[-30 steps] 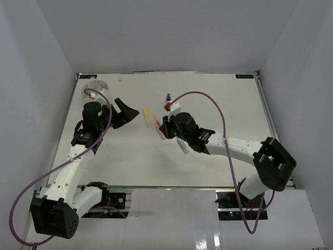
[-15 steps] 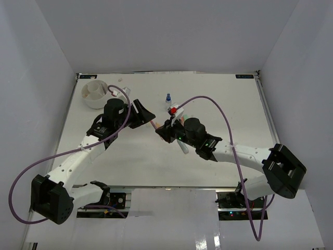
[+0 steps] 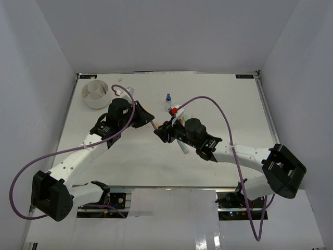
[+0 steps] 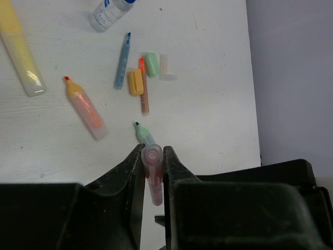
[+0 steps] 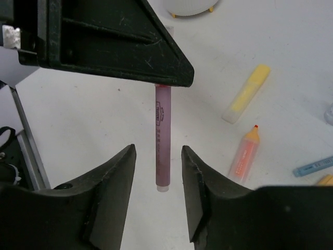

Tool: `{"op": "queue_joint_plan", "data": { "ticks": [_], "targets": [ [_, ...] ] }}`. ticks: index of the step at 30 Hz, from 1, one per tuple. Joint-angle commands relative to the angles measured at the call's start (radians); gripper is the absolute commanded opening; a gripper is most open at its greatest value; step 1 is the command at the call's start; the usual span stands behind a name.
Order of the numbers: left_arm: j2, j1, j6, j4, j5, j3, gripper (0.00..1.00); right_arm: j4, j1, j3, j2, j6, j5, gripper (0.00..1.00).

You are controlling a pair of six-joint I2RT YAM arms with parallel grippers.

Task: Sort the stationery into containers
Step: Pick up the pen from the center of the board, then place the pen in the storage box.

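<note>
One white tub point(image 3: 97, 103), contents unclear, left fingers point(image 4: 130, 174) clamping pink marker point(image 4: 154, 179), right fingers point(image 5: 114, 182) parted

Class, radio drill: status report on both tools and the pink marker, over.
Left tool shut on pink marker. Right tool open, jaws either side, not touching. Marker aloft, not yet in white tub.

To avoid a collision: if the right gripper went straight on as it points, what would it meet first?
Probably the left gripper, shut on the pink marker; depth is unclear.
</note>
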Motion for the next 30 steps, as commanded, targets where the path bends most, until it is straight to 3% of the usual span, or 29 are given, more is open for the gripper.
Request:
{"op": "queue_joint_plan", "data": {
  "ticks": [1,4,9,11,17,23,30],
  "targets": [
    [-0.027,-0.002,0.042,0.014,-0.064,0.028,0.15,0.048,0.001,-0.004,-0.018,-0.012,0.004,0.49],
    [-0.021,-0.002,0.099,0.002,-0.166,0.038,0.15,0.032,-0.007,-0.013,-0.034,-0.013,0.027,0.69],
    [0.011,0.019,0.261,0.011,-0.509,0.091,0.15,-0.022,-0.044,-0.047,-0.08,-0.042,0.09,0.98],
    [0.043,0.051,0.359,0.074,-0.591,0.103,0.16,-0.047,-0.054,-0.061,-0.095,-0.087,0.131,0.9],
    [0.176,0.27,0.476,0.292,-0.647,0.173,0.18,-0.076,-0.082,-0.125,-0.14,-0.18,0.2,0.9],
    [0.337,0.367,0.542,0.462,-0.676,0.26,0.19,-0.074,-0.128,-0.174,-0.152,-0.198,0.171,0.9],
    [0.514,0.438,0.575,0.524,-0.656,0.386,0.22,-0.073,-0.191,-0.202,-0.176,-0.181,0.072,0.9]
  ]
}}
